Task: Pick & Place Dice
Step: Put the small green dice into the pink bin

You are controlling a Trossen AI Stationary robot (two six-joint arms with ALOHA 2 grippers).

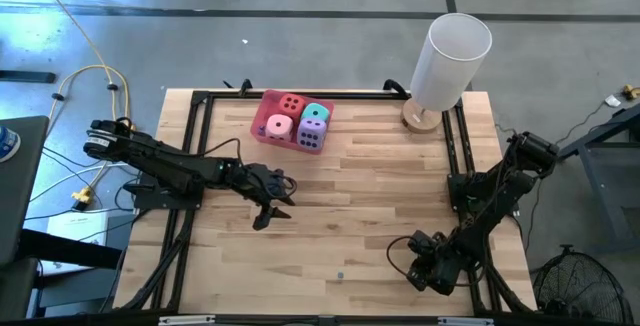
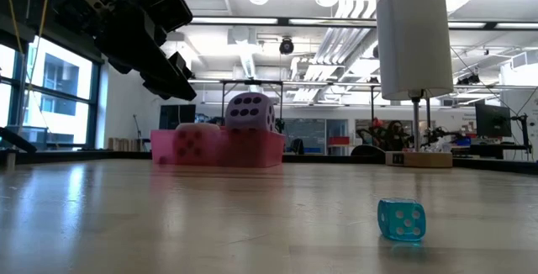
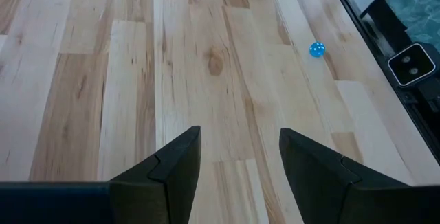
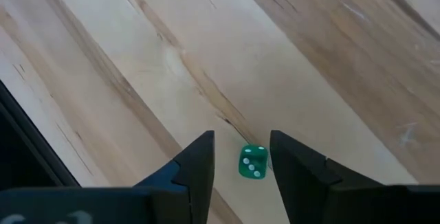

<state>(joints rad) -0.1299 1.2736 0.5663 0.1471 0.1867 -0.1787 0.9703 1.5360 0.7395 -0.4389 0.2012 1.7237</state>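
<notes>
A tiny green die (image 4: 253, 163) lies on the table (image 4: 289, 59) between the right fingers (image 4: 194, 165), which stand slightly apart around it, not squeezing. That arm reaches low. The left fingers (image 3: 175, 165) hang open, holding nothing.

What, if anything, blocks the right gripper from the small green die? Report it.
Nothing visible does. In the right wrist view the small green die lies on bare wooden table between the open fingers of the right gripper, with a clear gap on the left side only and no other object nearby.
</notes>
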